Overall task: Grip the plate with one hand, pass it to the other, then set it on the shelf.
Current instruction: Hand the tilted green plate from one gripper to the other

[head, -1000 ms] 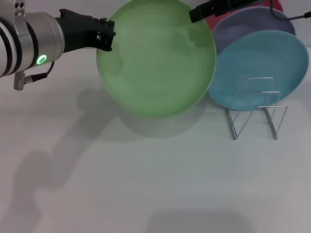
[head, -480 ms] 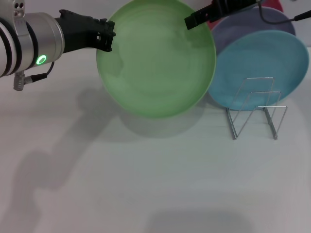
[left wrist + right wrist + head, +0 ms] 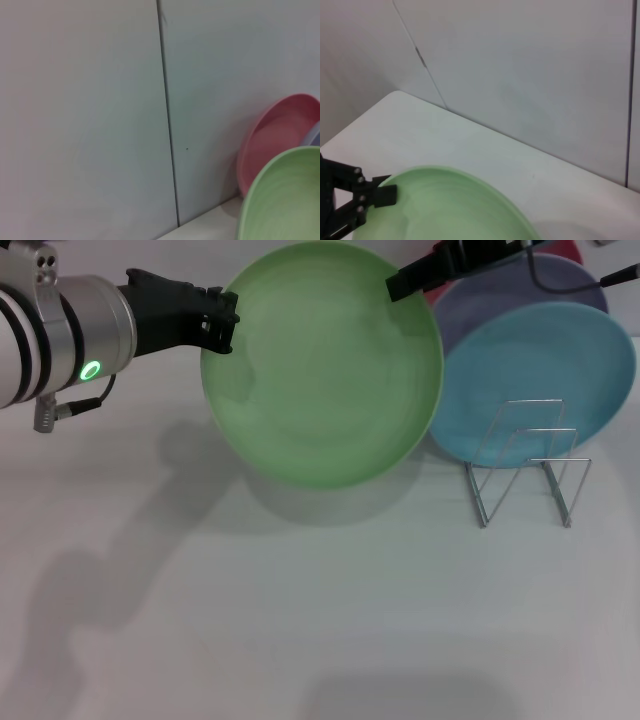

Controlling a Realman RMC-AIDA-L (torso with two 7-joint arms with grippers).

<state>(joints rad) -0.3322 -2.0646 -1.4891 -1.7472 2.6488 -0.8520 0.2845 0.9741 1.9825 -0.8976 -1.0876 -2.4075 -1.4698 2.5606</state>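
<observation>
green plate (image 3: 322, 365) in left claw (image 3: 213, 320), seemingly unlabelled

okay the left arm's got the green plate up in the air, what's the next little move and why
Probably the right pincer should shut on the green plate. The left pincer grips the plate's left rim and holds it upright above the table, while the right pincer sits at the upper right rim; whether it grips yet cannot be told. The rack waits to the right.

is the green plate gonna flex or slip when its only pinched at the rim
Probably stiff: the green plate keeps its round shape, held off the table by the left gripper at one edge. Its smooth rim could slip. The right gripper is at the opposite edge.
</observation>
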